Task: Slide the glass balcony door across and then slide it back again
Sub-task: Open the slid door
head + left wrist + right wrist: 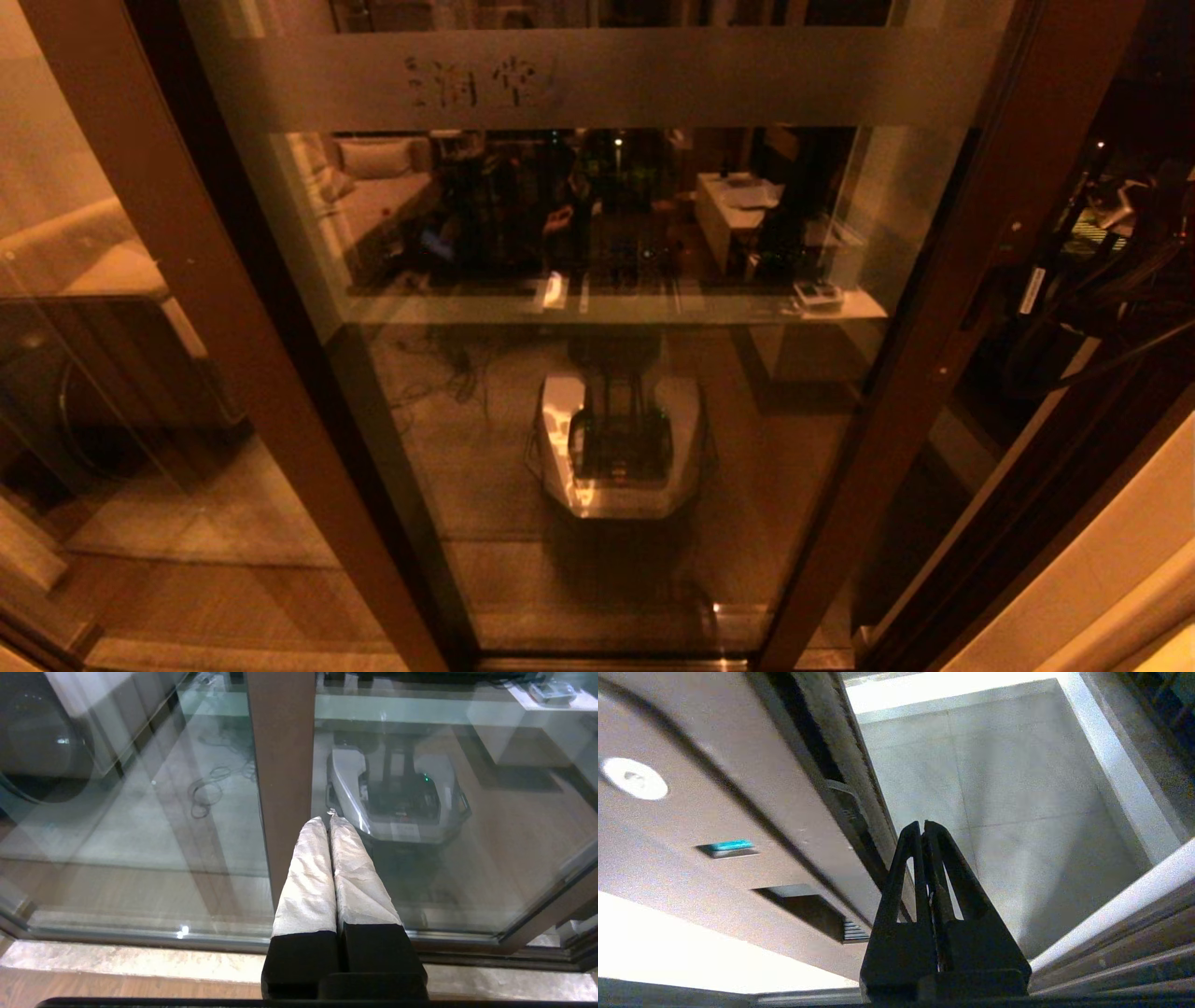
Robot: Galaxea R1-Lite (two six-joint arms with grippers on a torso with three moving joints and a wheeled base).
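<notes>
The glass balcony door [607, 392] fills the middle of the head view, its frosted band [747, 79] with two etched characters across the top and dark brown stiles on both sides. In the left wrist view my left gripper [329, 819] is shut, empty, its white-wrapped fingers [308, 877] pointing at the door's brown stile [280, 765], tips by the stile's edge where the glass starts. My right gripper [923, 824] is shut on nothing and sits beside the door's brown outer edge [738, 812], in the gap past it.
A second brown-framed pane [103, 373] without characters stands on the left, a round machine drum [37, 742] behind it. Pale balcony floor tiles [1017, 788] show beyond the right gripper. The fixed jamb [1134, 933] runs close on its other side. Dark cables [1120, 280] hang at right.
</notes>
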